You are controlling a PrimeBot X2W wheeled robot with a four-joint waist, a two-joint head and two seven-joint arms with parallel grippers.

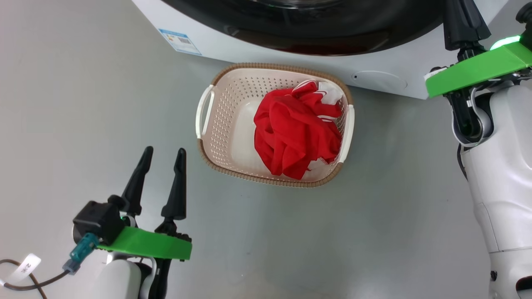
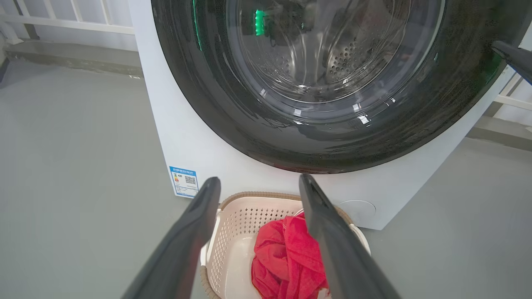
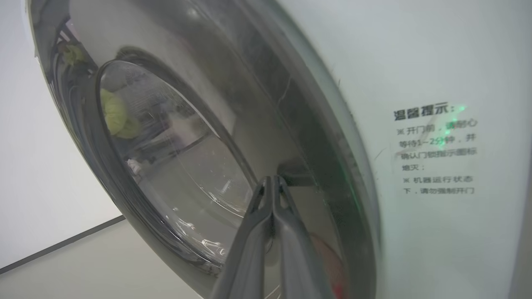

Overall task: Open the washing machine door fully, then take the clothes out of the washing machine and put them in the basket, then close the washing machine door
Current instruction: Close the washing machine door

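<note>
The basket [image 1: 226, 120] stands on the floor just in front of the washing machine [image 1: 291, 54], and the red clothes [image 1: 295, 133] lie bunched in its right half. In the left wrist view the washing machine door [image 2: 324, 83] lies against the machine's white front [image 2: 199, 145], above the basket [image 2: 241, 224] and the clothes [image 2: 282, 257]. My left gripper [image 1: 164, 151] hovers open and empty over the floor, to the left of and nearer than the basket. My right gripper [image 3: 272, 178] is shut, its tips at the door's black rim [image 3: 316, 137] by a small recess.
A blue sticker [image 1: 180, 41] and a round cap [image 1: 379, 79] mark the machine's lower front. My pale right forearm [image 1: 503, 178] fills the right edge of the head view. Grey floor [image 1: 374, 232] surrounds the basket. A white railing [image 2: 62, 20] runs behind the machine.
</note>
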